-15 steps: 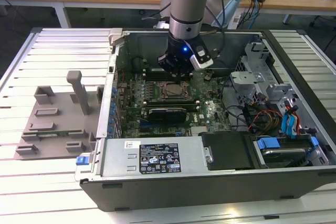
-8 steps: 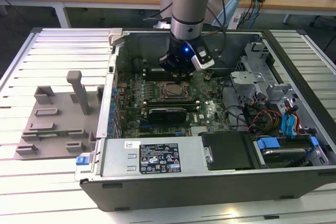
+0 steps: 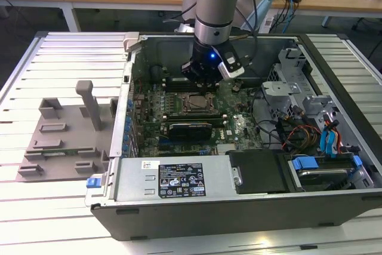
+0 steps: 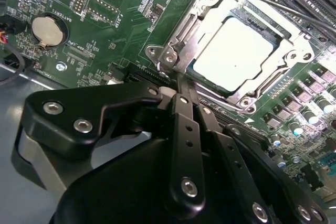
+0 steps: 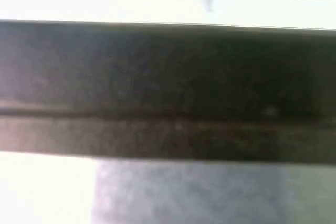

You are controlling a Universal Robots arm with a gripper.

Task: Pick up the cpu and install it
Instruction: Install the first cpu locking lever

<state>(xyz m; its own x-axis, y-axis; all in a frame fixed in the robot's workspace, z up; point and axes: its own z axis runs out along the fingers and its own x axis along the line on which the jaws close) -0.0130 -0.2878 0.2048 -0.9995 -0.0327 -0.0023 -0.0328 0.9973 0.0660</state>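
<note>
The cpu [image 4: 233, 53] is a silvery-white square lying flat inside the metal-framed socket [image 4: 173, 51] on the green motherboard. In the exterior view the cpu [image 3: 196, 103] sits in the socket in the middle of the open computer case. My gripper [image 4: 176, 82] hangs just beside a corner of the socket frame, its black fingers [image 4: 185, 124] drawn together with nothing between them. Seen from outside, the gripper [image 3: 202, 83] hovers low over the board at the socket's far edge, apart from the chip.
A long grey box with a label [image 3: 173, 178] lines the case's near wall. Drive cages and coloured cables [image 3: 310, 129] fill the exterior view's right. A grey fixture plate [image 3: 65, 138] lies outside on the exterior view's left. A coin battery [image 4: 46, 29] and memory slots [image 4: 310, 3] flank the socket.
</note>
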